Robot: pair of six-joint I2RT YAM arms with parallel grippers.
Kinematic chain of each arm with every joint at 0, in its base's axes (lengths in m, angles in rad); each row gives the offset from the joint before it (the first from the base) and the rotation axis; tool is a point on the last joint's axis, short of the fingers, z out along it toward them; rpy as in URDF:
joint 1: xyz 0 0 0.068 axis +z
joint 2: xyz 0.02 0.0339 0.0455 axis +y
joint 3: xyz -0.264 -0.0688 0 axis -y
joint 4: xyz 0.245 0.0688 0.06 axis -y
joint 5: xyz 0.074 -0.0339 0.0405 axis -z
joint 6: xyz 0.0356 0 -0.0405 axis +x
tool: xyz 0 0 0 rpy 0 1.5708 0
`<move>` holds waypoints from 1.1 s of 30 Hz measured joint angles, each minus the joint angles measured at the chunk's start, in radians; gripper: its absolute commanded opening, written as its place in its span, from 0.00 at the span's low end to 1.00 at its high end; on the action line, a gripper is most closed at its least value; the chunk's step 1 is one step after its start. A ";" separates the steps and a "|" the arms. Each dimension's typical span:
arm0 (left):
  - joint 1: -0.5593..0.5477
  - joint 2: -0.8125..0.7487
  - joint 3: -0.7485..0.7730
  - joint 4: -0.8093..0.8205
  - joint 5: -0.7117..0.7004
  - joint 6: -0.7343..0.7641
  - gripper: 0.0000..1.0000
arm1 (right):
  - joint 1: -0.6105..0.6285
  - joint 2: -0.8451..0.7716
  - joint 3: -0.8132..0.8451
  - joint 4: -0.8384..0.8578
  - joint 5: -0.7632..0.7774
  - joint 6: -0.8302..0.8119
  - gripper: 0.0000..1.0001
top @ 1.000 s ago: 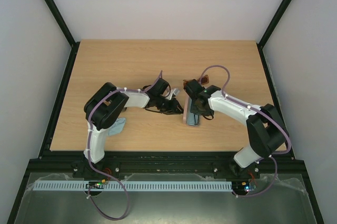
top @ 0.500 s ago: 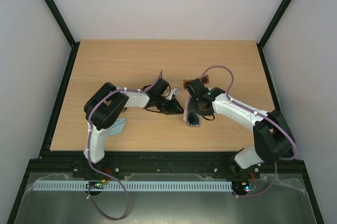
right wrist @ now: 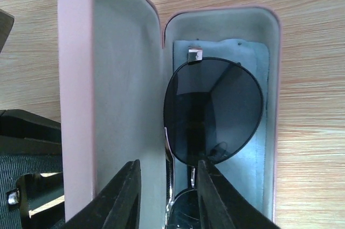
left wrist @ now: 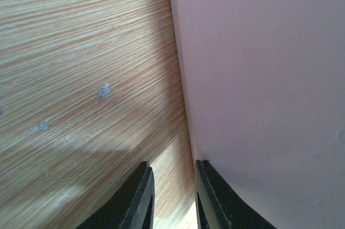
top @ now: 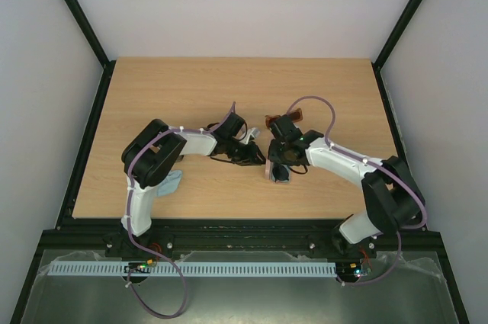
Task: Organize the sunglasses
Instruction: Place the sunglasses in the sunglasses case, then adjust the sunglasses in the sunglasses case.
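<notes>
Right gripper (right wrist: 168,167) hovers, jaws apart and clamping nothing, with the aviators (right wrist: 213,110) lying just ahead in the open case (right wrist: 275,105), probably stowed there; left gripper (left wrist: 172,165), fingers barely apart, leans against the lid (left wrist: 259,78), apparently propping it open

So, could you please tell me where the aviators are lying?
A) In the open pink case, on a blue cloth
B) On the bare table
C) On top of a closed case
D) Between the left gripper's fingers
A: the right wrist view shows the aviators lying lens-up inside the pink case, on the blue cloth, with the lid standing open beside them.
</notes>
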 measured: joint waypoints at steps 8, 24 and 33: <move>0.000 0.000 0.000 -0.001 -0.001 0.001 0.25 | 0.000 0.012 -0.042 0.049 -0.041 0.002 0.10; 0.000 0.000 0.000 -0.002 -0.003 0.004 0.24 | 0.000 0.045 -0.067 0.100 -0.068 0.018 0.02; 0.000 0.000 0.001 -0.004 -0.003 0.007 0.25 | 0.000 0.031 -0.107 0.159 -0.051 0.028 0.01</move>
